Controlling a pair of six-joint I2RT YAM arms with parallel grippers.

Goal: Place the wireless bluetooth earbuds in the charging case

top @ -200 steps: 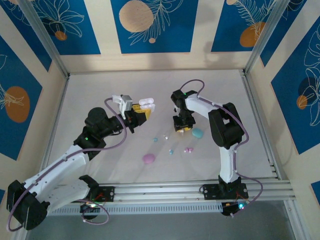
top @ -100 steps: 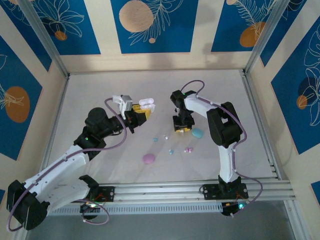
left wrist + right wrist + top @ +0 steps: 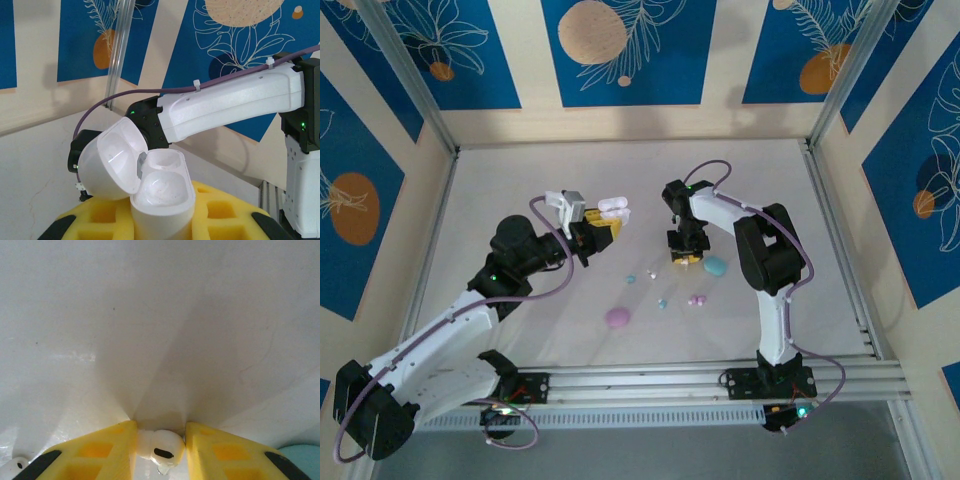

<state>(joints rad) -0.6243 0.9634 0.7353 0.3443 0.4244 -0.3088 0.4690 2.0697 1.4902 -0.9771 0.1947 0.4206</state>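
Mid-worktop, right fingers (image 3: 220, 452) pinch a white earbud (image 3: 162, 446), surely light and slippery, across its bulb; left fingers (image 3: 222, 210) clamp the open case (image 3: 162, 192).

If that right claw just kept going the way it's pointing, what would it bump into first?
Most likely the white table, just beyond its tips, though depth is hard to judge. The right gripper points down at it, pinching a white earbud.

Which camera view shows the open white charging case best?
The left wrist view: the white charging case stands close and sharp, lid open, two wells visible, clamped in the left hand. The top external view shows it small, from above, at that hand.
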